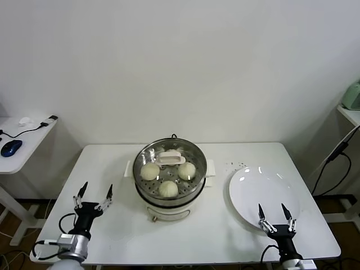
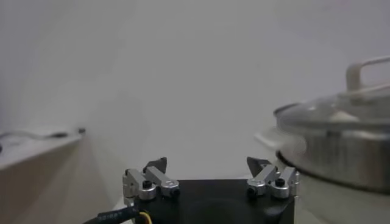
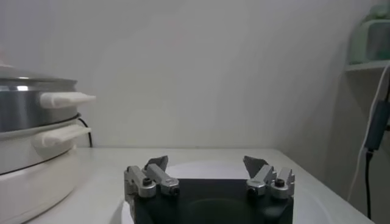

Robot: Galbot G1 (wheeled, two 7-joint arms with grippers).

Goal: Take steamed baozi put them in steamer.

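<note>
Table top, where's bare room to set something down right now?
The table is bare left of the steamer, ahead of the open left gripper, and between steamer and white plate. The right side is crowded: the plate fills it, with the open right gripper over its near edge.

A round, shiny stainless-steel steamer (image 1: 170,171) with a perforated basket floor is seen upright on its white base, with white side handles to either side. Four small, smooth, dome-shaped cream-white steamed baozi (image 1: 168,178) are seated on its floor: one toward the steamer's left wall, one toward its right wall, one by its near wall, and one by its far wall. They are set close together; whether they touch cannot be told.
</note>
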